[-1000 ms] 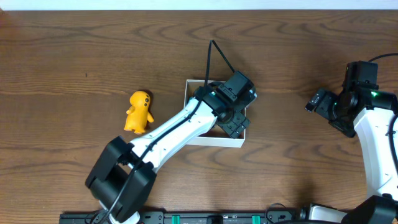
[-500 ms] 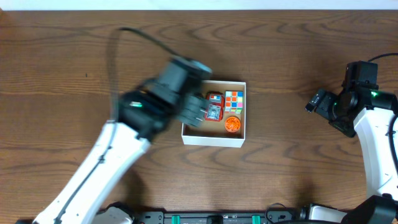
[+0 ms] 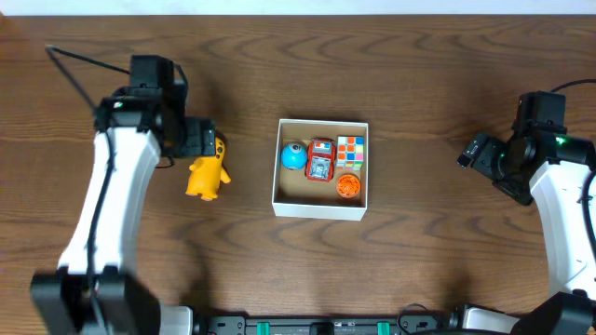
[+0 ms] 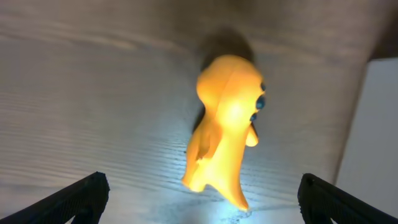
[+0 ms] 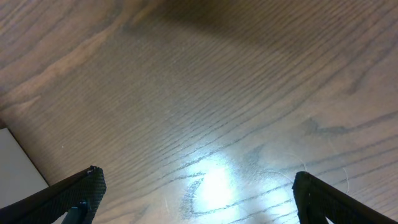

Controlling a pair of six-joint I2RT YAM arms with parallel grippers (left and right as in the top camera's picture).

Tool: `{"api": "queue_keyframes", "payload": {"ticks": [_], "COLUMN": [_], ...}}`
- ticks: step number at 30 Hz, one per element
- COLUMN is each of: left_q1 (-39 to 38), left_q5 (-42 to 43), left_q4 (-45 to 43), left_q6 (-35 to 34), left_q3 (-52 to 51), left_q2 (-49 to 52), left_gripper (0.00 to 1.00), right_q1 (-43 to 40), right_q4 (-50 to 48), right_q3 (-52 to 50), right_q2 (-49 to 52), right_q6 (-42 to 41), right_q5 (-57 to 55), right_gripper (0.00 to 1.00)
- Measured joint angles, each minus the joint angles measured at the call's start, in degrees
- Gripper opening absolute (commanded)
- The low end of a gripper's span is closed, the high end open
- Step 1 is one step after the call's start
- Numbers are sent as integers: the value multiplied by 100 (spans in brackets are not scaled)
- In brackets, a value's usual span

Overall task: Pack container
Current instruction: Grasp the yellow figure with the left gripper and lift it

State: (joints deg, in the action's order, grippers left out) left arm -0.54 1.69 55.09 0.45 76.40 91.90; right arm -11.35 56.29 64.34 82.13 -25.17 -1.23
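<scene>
The container (image 3: 319,209), a small white-walled box with a tan inside, sits mid-table. It holds a blue ball (image 3: 293,156), a red toy car (image 3: 321,160), a colour cube (image 3: 350,149) and an orange disc (image 3: 348,185). A yellow toy figure (image 3: 209,168) lies on the table left of it, also in the left wrist view (image 4: 227,124). My left gripper (image 3: 191,140) is open over the figure's top end, with its fingertips (image 4: 199,193) wide apart on either side. My right gripper (image 3: 477,154) is open and empty over bare wood at the right (image 5: 199,193).
The container's white wall shows at the right edge of the left wrist view (image 4: 373,124) and at the left edge of the right wrist view (image 5: 18,168). Bare wood lies between the container and the right arm.
My left arm has swung from over the container to the left and now sits above the yellow figure. The blue ball now lies in the container. The right arm has not moved.
</scene>
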Motion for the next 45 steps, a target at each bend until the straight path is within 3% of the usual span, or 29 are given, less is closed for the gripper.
{"api": "queue_keyframes", "payload": {"ticks": [12,15,17,19,23,27,29,38,45], "left_q1": [0,0,0,0,0,0,0,-378,-1849], "left_q5": [350,378,398,400,398,400,400,551,638], "left_q4": [-343,-376,-387,-389,-378,-297,-166,319,-22], "left_q6": [94,79,90,87,118,105,57,-22,566], "left_q3": [-385,-385,-385,-385,-385,-385,-385,164,660], "left_q2": [1331,1451,1510,1550,1561,1561,1561,920,-654], "left_gripper": [97,79,56,40,24,19,6,6,6], "right_q1": [0,0,0,0,0,0,0,0,0], "right_q4": [-4,-4,-2,-2,0,-2,0,0,-2], "right_q3": [0,0,0,0,0,0,0,0,0], "right_q2": [0,0,0,0,0,0,0,0,0], "right_q6": [0,0,0,0,0,0,0,0,0], "right_q5": [0,0,0,0,0,2,0,0,2], "right_gripper": [99,99,99,99,99,99,99,99,99]}}
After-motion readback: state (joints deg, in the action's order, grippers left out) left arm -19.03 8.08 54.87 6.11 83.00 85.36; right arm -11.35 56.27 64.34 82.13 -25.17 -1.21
